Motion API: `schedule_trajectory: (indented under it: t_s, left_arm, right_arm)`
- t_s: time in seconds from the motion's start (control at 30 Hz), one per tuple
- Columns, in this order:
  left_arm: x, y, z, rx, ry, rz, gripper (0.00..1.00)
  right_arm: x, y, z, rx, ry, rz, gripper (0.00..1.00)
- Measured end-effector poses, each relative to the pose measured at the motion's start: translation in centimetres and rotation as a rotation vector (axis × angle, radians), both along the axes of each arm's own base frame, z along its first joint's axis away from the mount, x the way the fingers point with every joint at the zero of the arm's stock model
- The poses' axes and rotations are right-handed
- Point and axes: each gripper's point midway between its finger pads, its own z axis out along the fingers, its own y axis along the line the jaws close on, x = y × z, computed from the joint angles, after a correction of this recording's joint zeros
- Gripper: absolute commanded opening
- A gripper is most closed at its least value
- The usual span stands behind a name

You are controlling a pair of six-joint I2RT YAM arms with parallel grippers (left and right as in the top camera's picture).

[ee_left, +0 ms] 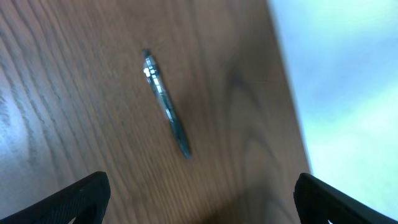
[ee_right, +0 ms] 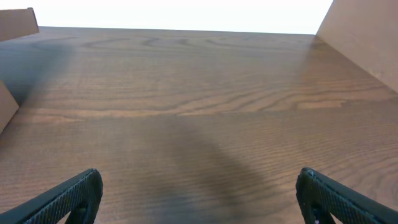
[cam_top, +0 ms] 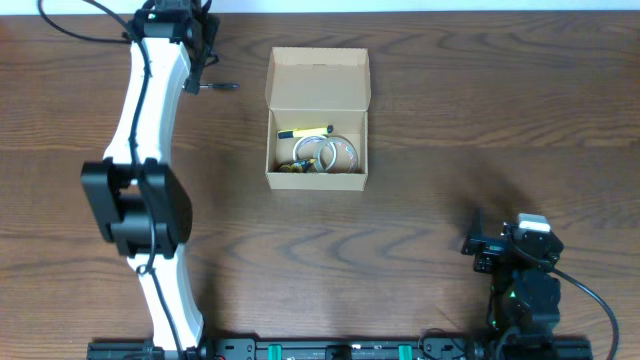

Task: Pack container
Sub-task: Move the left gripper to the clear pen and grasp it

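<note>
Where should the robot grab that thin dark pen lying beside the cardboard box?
Mid-barrel of the thin dark pen, from straight above: it lies flat on the wooden table, so close the left claw across its narrow width.

The whole table [cam_top: 420, 120] was seen from straight above, and from well off, by the overhead camera. The left wrist view was aimed down, close over the table's far edge, at a pen [ee_left: 166, 104] that was also caught in the overhead view. The right wrist view was held low, facing across bare wood.
</note>
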Motion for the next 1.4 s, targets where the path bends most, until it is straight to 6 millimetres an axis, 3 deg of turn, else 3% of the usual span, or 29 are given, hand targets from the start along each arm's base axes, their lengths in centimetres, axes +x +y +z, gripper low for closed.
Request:
schedule_trajectory:
  t_s: [0.27, 0.43, 0.47, 0.53, 0.97, 1.17, 1.4]
  left_arm:
    - [0.5, -0.1, -9.0, -0.099, 0.131, 0.105, 0.96]
    - [0.5, -0.7, -11.7, -0.143, 0.166, 0.127, 1.0]
    - [0.5, -0.7, -12.1, -0.147, 0.172, 0.131, 0.93]
    - [0.4, -0.9, -12.8, -0.158, 0.183, 0.138, 0.91]
    - [1.1, -0.3, -13.0, -0.177, 0.161, 0.157, 0.81]
    - [1.1, 0.7, -13.0, -0.176, 0.158, 0.166, 0.65]
    - [1.6, 0.7, -13.7, -0.168, 0.156, 0.142, 0.56]
  right_arm:
    - [0.0, 0.0, 0.0, 0.0, 0.0, 0.0, 0.99]
    - [0.0, 0.0, 0.0, 0.0, 0.0, 0.0, 0.99]
    - [0.0, 0.0, 0.0, 0.0, 0.0, 0.0, 0.99]
    - [0.0, 0.0, 0.0, 0.0, 0.0, 0.0, 0.99]
    - [0.0, 0.0, 0.0, 0.0, 0.0, 0.0, 0.99]
    - [0.0, 0.0, 0.0, 0.0, 0.0, 0.0, 0.99]
    - [0.0, 0.0, 0.0, 0.0, 0.0, 0.0, 0.99]
